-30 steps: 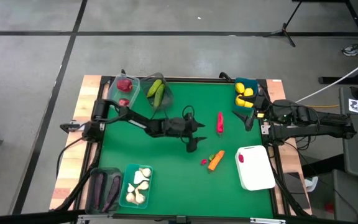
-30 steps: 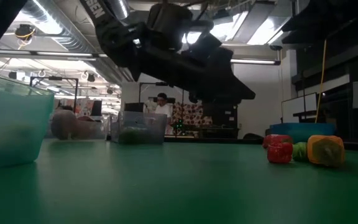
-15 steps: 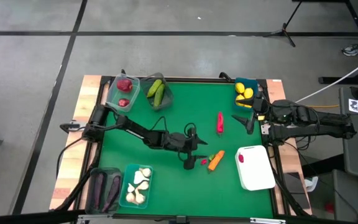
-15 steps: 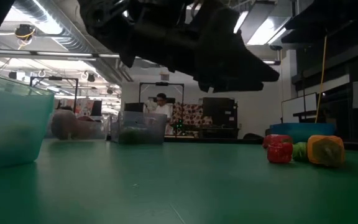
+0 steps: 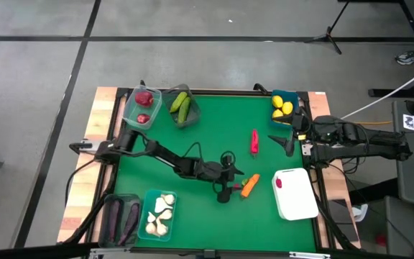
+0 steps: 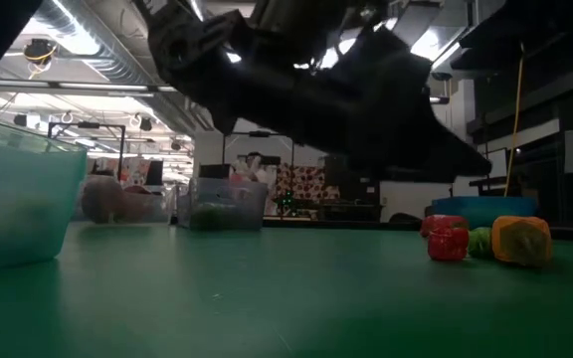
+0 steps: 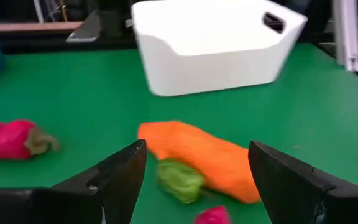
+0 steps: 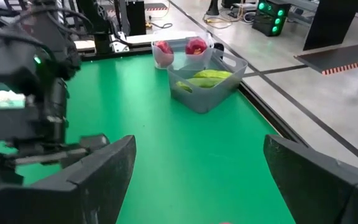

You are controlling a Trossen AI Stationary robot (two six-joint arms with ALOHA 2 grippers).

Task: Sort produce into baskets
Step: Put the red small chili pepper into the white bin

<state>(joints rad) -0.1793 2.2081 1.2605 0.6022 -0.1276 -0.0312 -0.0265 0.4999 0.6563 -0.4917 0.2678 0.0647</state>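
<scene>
- We see the left jaws (image 5: 225, 188) partly open over the middle of the green desk (image 5: 192, 133), holding nothing.
- In the left wrist view the carrot (image 7: 204, 158) lies between and just ahead of the two fingers (image 7: 120, 177), its green top toward them; we cannot tell whether either finger touches it.
- A small red piece (image 7: 213, 216) sits beside the carrot's green top, close under the jaws.
- A pink pepper (image 5: 254, 141) lies well apart, beyond the carrot, with bare green felt between.
- The white tray (image 5: 295, 193) stands past the carrot from the left jaws, one red piece (image 5: 279, 182) in it, its outer side near the desk edge.
- Behind the left jaws, near the front edge, stand the garlic tub (image 5: 158, 214) and the eggplant tub (image 5: 118, 219), side by side.
- The right jaws (image 5: 286, 139) hang spread and empty at the desk's right edge, just beside the lemon tub (image 5: 284, 108) in the far corner.
- Far ahead of the right jaws, along the back edge, stand the cucumber tub (image 8: 207, 84) and the red-fruit tub (image 8: 178, 51), touching each other.
- The broad stretch of desk between both jaws and the back tubs is bare felt, open for moving.
</scene>
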